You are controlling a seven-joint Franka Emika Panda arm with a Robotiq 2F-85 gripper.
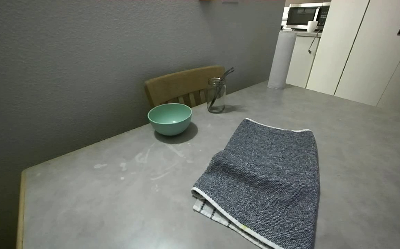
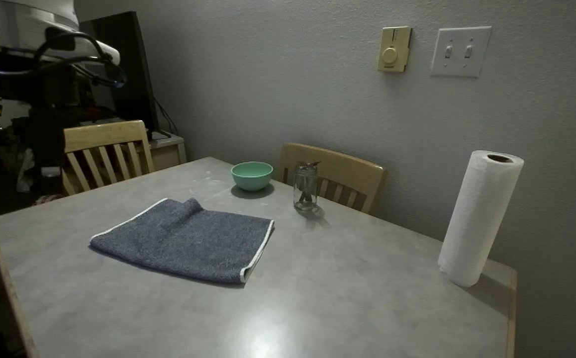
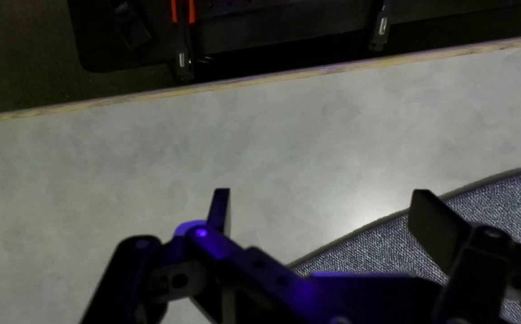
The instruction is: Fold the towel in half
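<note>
The towel (image 1: 272, 173) lies on the grey table, dark grey and speckled with pale edges. It also shows in an exterior view (image 2: 193, 243), with a small raised ridge near one corner. At its near edge in an exterior view, a dark-and-white striped layer (image 1: 213, 212) shows under the top layer. In the wrist view, the towel (image 3: 368, 247) fills the lower right, partly hidden by the gripper. My gripper (image 3: 321, 191) is open, its fingers wide apart with nothing between them. One finger overlaps the towel in the picture, the other overlaps bare table. It appears above the table.
A green bowl (image 1: 170, 119) and a glass jar (image 1: 216, 95) with metal utensils stand beyond the towel. A paper towel roll (image 2: 479, 219) stands near a corner. Chairs (image 2: 333, 169) and the wall border the table. The arm (image 2: 29, 30) is at upper left. The table edge (image 3: 260, 81) shows.
</note>
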